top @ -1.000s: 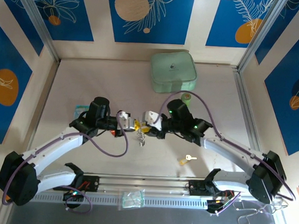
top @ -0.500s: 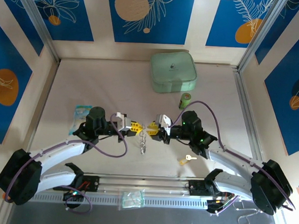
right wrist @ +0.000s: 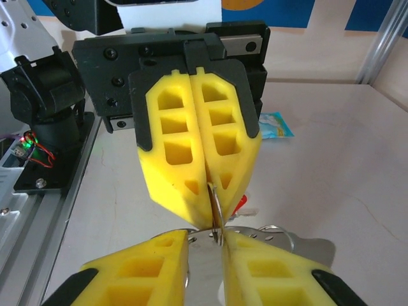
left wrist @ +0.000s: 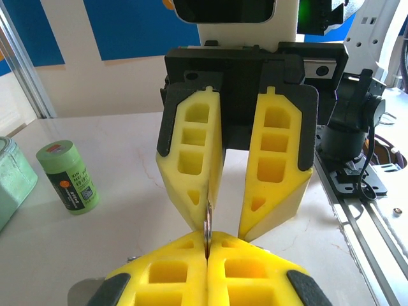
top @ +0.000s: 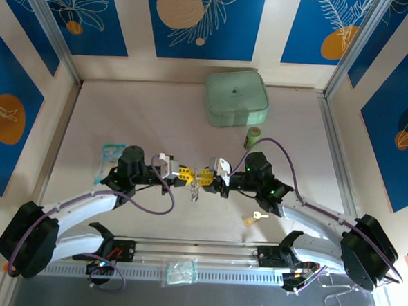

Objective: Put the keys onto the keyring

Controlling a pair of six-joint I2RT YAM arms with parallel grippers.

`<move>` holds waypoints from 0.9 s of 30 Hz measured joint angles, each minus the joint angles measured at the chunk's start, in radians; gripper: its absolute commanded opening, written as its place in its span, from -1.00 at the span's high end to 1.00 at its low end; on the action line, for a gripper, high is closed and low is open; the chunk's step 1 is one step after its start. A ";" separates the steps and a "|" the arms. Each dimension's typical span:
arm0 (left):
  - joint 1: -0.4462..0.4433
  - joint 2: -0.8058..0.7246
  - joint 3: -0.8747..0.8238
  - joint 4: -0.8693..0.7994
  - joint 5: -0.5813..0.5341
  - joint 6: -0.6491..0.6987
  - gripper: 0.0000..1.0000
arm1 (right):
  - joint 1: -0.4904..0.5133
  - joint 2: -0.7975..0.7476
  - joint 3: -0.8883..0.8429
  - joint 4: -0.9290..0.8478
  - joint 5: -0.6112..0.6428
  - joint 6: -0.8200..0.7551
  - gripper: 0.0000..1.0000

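Holding the ring steady is the step in hand, as I judge it. Over the middle of the pale table (top: 157,122) the left gripper (top: 186,173), with yellow foam fingers, is pressed fully together on the thin edge of the large silvery oval keyring (top: 195,188). The chain-like links of the ring hang down between the two arms. The right gripper (top: 204,174) faces it tip to tip. Its fingers stand a little apart, with the ring's edge against one of them, so it probably has no firm hold.

The small metal key with yellow plastic head (top: 257,216) lies flat on the table beside the right arm, well apart from the ring. A red spot (right wrist: 242,204) shows just under the left fingers; I cannot tell if it is the other key.

The next move probably calls for the right gripper to close on the ring very exactly.

The pale green square case (top: 236,98), the green cylinder (top: 253,136) and the teal packet (top: 110,151) lie apart and block nothing.
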 measured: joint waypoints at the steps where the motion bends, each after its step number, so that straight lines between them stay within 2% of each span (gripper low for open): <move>1: 0.000 0.000 0.000 0.000 0.003 0.000 1.00 | 0.000 0.000 0.000 0.003 0.003 0.000 0.57; 6: 0.000 0.000 -0.001 0.000 0.010 0.000 1.00 | 0.002 0.000 0.000 0.010 0.005 0.016 0.99; 8: 0.000 0.000 -0.002 -0.001 0.010 0.000 1.00 | 0.002 0.000 0.000 0.010 0.004 0.014 1.00; 9: 0.000 0.000 -0.002 0.000 0.010 0.000 0.78 | 0.002 0.000 0.000 0.010 0.004 0.015 1.00; 10: 0.000 0.000 -0.002 -0.001 0.010 0.000 0.67 | 0.002 0.000 0.000 0.009 0.001 0.014 1.00; 13: 0.000 -0.001 -0.001 -0.018 0.009 0.014 0.65 | 0.010 0.001 0.018 -0.035 -0.003 -0.005 1.00; 22: -0.004 -0.028 0.059 -0.250 -0.010 0.164 1.00 | 0.039 0.029 0.159 -0.298 0.029 -0.161 1.00; 27: -0.007 -0.031 0.061 -0.296 -0.011 0.190 1.00 | 0.048 0.043 0.181 -0.358 0.032 -0.201 1.00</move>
